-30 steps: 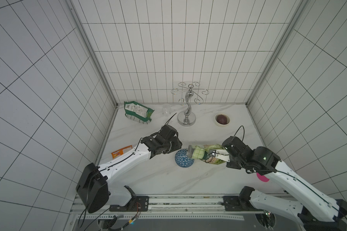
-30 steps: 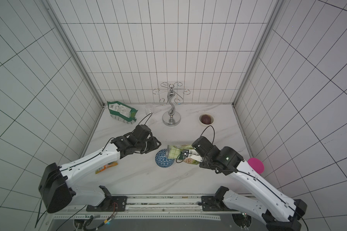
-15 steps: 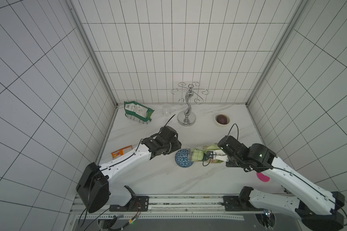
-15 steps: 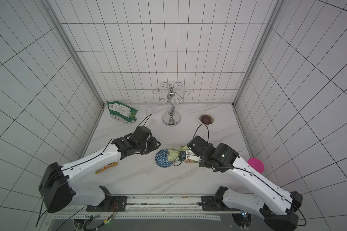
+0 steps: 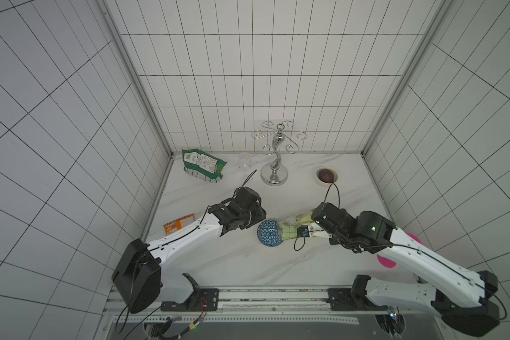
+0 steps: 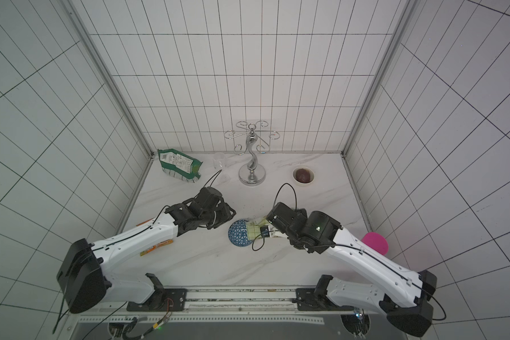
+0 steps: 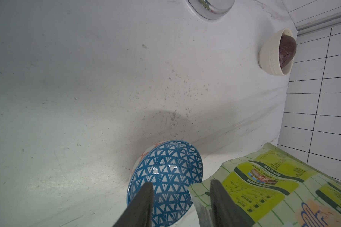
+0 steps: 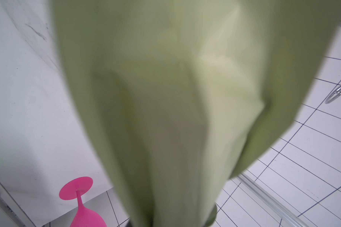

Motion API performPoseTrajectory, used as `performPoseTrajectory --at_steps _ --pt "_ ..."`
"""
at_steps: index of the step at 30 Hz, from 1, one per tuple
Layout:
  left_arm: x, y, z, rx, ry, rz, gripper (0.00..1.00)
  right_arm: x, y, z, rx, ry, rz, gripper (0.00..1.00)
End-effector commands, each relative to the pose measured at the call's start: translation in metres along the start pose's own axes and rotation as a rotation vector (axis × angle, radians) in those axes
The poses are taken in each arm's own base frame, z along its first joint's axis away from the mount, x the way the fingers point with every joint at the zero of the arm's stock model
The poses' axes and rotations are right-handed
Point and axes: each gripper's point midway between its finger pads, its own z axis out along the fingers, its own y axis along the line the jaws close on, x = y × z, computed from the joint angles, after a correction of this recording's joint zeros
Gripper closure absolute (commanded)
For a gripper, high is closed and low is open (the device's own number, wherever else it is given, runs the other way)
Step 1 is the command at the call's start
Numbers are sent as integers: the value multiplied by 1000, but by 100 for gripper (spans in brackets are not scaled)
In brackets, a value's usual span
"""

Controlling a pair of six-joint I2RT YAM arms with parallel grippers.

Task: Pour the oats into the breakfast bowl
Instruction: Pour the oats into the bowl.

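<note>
The breakfast bowl [image 5: 268, 240] [image 6: 239, 234] stands upright near the table's middle, its blue triangle-patterned inside facing up. The light yellow-green oats bag [image 5: 289, 233] [image 6: 253, 231] is held nearly level, its end over the bowl's right side. My right gripper [image 5: 305, 232] is shut on the bag, which fills the right wrist view as a green blur [image 8: 165, 98]. The oats themselves are hidden. In the left wrist view my left gripper [image 7: 181, 196] shows part open in front of the bowl [image 7: 165, 171], with the bag [image 7: 264, 186] beside it.
A dark green bag [image 5: 202, 164] and a clear glass [image 5: 245, 160] lie at the back left. A silver hook stand [image 5: 274, 176] and a white bowl with a dark brown object [image 5: 326, 176] stand behind. An orange packet [image 5: 178, 226] lies left, a pink glass [image 6: 374, 243] right.
My right gripper has turned, with the bag's end still over the bowl. The left arm has hardly moved.
</note>
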Motion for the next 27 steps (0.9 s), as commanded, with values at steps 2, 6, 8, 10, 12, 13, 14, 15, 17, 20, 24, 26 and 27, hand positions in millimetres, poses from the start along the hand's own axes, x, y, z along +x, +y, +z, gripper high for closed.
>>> performPoseTrajectory --at_steps 2,6,8,10,12,13,14,15,17,20,24,26,27 --pt "0 2 1 5 -15 -5 51 1 -52 -23 206 6 90 100" --pt "0 5 1 -3 -19 -15 51 -3 -55 -21 221 23 52 100" --pt "0 6 1 -7 -23 -20 51 -4 -57 -21 227 31 42 100" --pt "-1 8 0 -11 -30 -28 51 -5 -58 -21 234 40 27 100" --pt "-1 10 0 -16 -34 -38 51 -6 -58 -21 243 47 17 100" --pt "-1 11 0 -17 -36 -42 51 -6 -60 -22 250 50 14 100" --pt "-1 13 1 -21 -37 -43 51 -7 -60 -22 256 55 8 100" --pt "-1 13 0 -22 -40 -45 51 -7 -61 -22 263 58 3 100" --pt "0 14 1 -26 -39 -47 51 -10 -63 -23 276 57 -5 100" --pt "-1 15 1 -28 -43 -50 51 -12 -66 -24 296 62 -23 100" --pt "-2 17 1 -35 -48 -52 51 -15 -68 -25 312 70 -44 100" --pt "-2 17 1 -38 -50 -53 51 -16 -68 -26 318 69 -49 100" --pt "-2 17 1 -40 -50 -53 51 -16 -68 -26 320 70 -52 100"
